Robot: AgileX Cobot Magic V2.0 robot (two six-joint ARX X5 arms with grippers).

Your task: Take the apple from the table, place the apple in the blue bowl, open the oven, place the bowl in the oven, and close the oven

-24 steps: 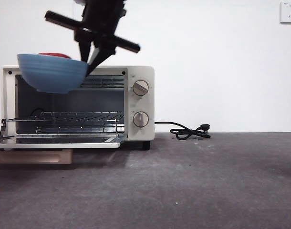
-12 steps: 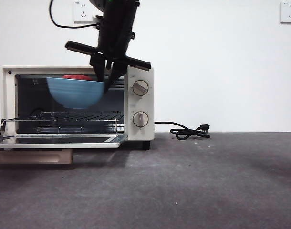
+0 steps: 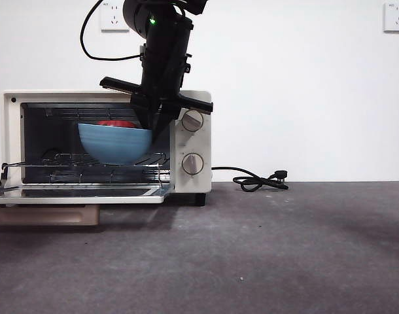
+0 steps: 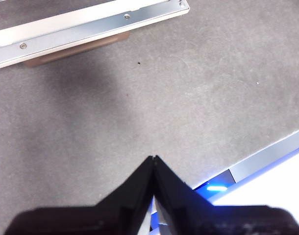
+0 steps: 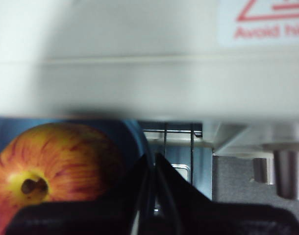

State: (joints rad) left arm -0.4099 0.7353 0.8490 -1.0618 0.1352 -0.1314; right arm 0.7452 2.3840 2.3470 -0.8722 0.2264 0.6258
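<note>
1. Oven (image 3: 190,140) stands at the left of the worktop (image 3: 252,248) with its door (image 3: 82,192) folded down flat; the wire rack (image 3: 88,159) inside is exposed.
2. Right claw (image 3: 149,120) reaches down from above into the oven mouth, jaws pinched on the right rim of the blue bowl (image 3: 114,142) (the rim wall runs between the jaws in the right wrist view).
3. Blue bowl is inside the oven cavity, upright, its base at rack level; cannot tell whether it touches the wires.
4. Apple (image 5: 54,169) sits in the bowl, stem hollow up; only its red top shows over the rim in the front view.
5. Left claw (image 4: 154,159) hangs over bare worktop in front of the door edge, jaws pressed together, holding nothing.
6. Black cord (image 3: 258,180) lies coiled on the worktop to the right of the oven.
</note>
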